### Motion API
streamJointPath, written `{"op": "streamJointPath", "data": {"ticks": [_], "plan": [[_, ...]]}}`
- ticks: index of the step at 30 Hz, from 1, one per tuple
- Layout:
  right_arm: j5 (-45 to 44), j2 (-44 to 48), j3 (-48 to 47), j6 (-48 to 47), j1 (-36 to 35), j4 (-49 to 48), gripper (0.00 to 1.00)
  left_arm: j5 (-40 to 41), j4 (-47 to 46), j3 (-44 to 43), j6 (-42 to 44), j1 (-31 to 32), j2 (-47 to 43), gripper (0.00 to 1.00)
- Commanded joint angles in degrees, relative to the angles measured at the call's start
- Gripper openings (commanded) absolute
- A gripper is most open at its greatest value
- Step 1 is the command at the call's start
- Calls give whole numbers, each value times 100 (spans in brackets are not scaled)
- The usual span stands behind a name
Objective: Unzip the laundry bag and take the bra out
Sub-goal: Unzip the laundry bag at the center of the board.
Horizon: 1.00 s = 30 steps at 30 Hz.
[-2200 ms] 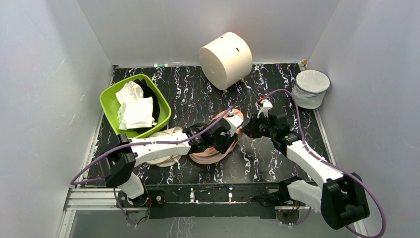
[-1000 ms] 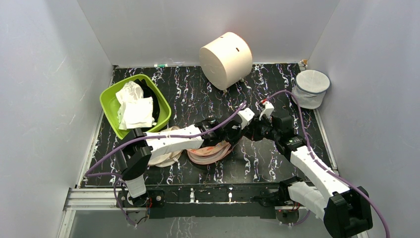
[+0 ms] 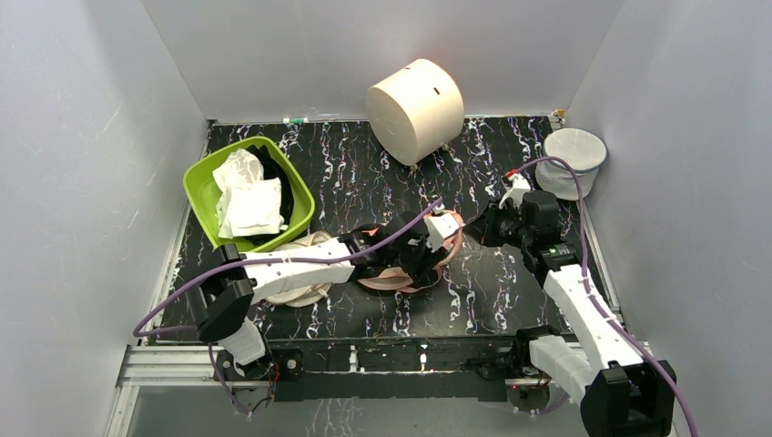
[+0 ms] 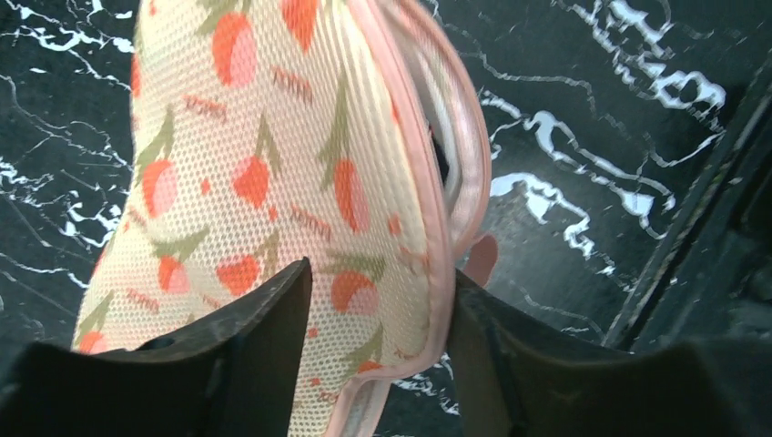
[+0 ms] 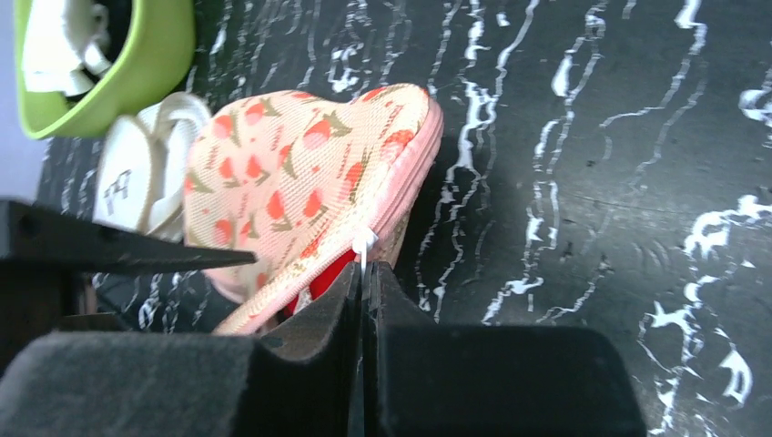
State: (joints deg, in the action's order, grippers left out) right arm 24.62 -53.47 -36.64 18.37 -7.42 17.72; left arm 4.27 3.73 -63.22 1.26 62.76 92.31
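Laundry bag [image 5: 300, 182] lies near the middle of the table [image 5: 592, 137], a little toward 6 o'clock, with its zipper partly open. Your left end effector [image 4: 380, 273] straddles the bag's 3 o'clock end, jaws half-wide around the shell, probably to anchor it against the pull. Your right end effector [image 5: 364, 273], at the bag's 2 o'clock, is pinched shut on the white zipper pull [image 5: 363, 244], ready to draw the slider round the rim. The red bra [image 5: 326, 273] shows through the gap, inside the bag.
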Motion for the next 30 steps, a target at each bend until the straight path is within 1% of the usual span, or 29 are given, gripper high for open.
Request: {"op": "streamJointPath", "data": {"ticks": [1, 5, 9, 11, 13, 15, 18, 20, 22, 24, 27, 30], "plan": [[989, 103, 36, 150, 18, -364, 0, -474, 172, -678, -238, -1, 89, 57], [1195, 221, 166, 171, 13, -421, 0, -757, 210, -1016, -463, -1, 296, 67], [1332, 306, 325, 294, 23, -592, 0, -712, 277, -1291, -595, 8, 528, 72], [1410, 329, 384, 348, 14, -662, 0, -566, 388, -1441, -645, 15, 698, 72], [1445, 333, 435, 404, 15, -730, 0, -212, 567, -1606, -661, 25, 891, 71], [1459, 344, 476, 423, 13, -749, 0, 173, 762, -1753, -651, 26, 1069, 66], [1471, 368, 513, 443, 14, -750, 0, 646, 1030, -1927, -554, 26, 1287, 54], [1460, 400, 533, 463, 13, -749, 0, 784, 1127, -1966, -461, 26, 1315, 40], [1374, 445, 561, 466, 13, -744, 0, 862, 1141, -1926, -382, 26, 1222, 23], [1104, 497, 576, 484, 20, -707, 0, 898, 1102, -1807, -323, 26, 1059, 10], [585, 573, 593, 536, 20, -644, 0, 770, 949, -1500, -184, 25, 707, 5], [249, 542, 577, 536, 22, -644, 0, 675, 824, -1152, -126, 25, 333, 1]]}}
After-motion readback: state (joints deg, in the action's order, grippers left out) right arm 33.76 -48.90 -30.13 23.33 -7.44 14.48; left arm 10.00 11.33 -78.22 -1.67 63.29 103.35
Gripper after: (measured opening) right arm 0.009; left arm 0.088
